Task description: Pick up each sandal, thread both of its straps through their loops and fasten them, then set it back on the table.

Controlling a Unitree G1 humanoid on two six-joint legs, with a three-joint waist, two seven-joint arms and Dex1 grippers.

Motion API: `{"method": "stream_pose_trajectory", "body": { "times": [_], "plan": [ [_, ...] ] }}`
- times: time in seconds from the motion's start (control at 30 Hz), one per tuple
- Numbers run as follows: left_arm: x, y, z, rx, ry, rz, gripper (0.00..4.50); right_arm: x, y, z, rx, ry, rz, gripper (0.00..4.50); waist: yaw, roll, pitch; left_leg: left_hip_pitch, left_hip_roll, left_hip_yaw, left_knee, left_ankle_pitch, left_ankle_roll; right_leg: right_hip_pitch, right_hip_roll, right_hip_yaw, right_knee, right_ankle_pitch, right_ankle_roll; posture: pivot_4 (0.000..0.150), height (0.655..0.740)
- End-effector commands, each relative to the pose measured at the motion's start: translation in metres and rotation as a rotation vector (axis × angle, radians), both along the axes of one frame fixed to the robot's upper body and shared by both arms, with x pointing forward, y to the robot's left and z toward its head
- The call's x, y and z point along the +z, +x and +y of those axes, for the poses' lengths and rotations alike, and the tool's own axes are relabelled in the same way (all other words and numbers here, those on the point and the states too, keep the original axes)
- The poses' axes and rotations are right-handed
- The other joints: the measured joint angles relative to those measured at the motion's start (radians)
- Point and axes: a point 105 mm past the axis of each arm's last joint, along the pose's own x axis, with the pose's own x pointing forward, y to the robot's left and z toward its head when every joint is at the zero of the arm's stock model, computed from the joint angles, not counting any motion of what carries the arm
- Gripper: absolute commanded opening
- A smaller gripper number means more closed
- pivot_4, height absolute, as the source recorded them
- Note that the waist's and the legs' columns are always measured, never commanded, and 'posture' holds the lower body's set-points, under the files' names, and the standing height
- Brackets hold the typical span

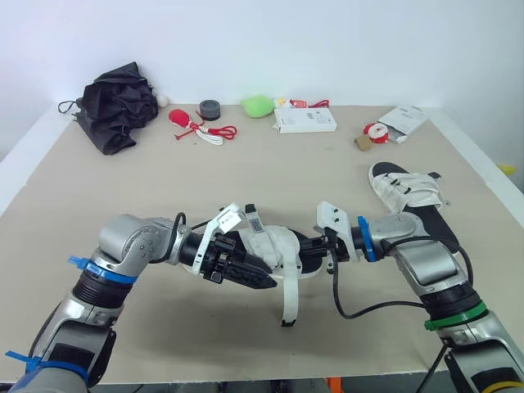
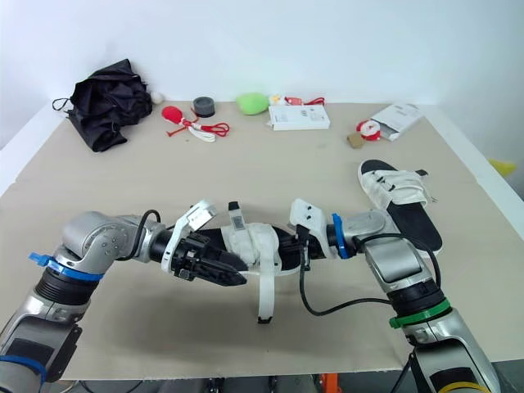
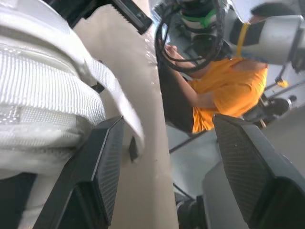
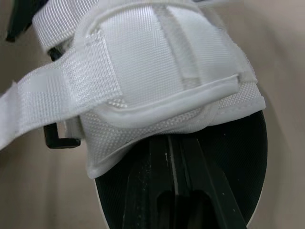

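Right wrist view — right gripper point(image 4: 175, 157) rests shut on the sandal's insole — left gripper point(image 3: 167, 121) gapes open.

Front sandal point(image 1: 274, 246), loose strap point(image 1: 291, 296); second sandal point(image 1: 407, 193)

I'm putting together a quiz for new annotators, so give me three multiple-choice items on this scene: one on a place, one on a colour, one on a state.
1. Where is the second sandal?
A. on the right side of the table
B. on a chair
C. in a basket

2. What colour is the umbrella?
A. green
B. black
C. red

3. How is the long strap of the front sandal?
A. fastened flat
B. hanging loose
C. torn off

Answers: 1 A, it rests flat on the tabletop at the right. 2 B, its cloth is black. 3 B, it dangles down from the sandal.
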Motion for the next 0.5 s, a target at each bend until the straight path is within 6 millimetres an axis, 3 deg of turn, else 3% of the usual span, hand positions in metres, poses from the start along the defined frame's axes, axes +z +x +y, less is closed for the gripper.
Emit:
{"method": "stream_pose_trajectory", "body": {
  "times": [0.03, 0.23, 0.5],
  "plan": [
    [-0.002, -0.007, -0.009, 0.002, 0.027, 0.063, 3.06, -0.026, -0.015, -0.007, -0.026, -0.057, 0.121, 0.00, 0.006, 0.000, 0.000, 0.000, 0.000, 0.000, 0.000, 0.000, 0.000, 0.000, -0.001, 0.000, 0.000, 0.000, 0.000, 0.150, 0.7400],
    [-0.011, -0.021, -0.011, -0.017, 0.068, 0.099, 3.06, -0.028, -0.023, -0.001, -0.018, -0.068, 0.143, 0.00, 0.008, 0.000, 0.000, 0.001, -0.002, 0.000, 0.000, -0.001, 0.000, 0.002, -0.002, 0.000, 0.000, 0.000, 0.000, 0.150, 0.7400],
    [-0.015, -0.038, -0.006, -0.006, 0.093, 0.006, 3.06, -0.027, -0.014, 0.008, 0.000, -0.060, 0.143, 0.00, 0.002, 0.000, 0.000, 0.006, -0.001, 0.000, -0.001, -0.003, -0.002, 0.004, -0.002, 0.001, 0.000, 0.001, -0.009, 0.150, 0.7400]
  ]
}}
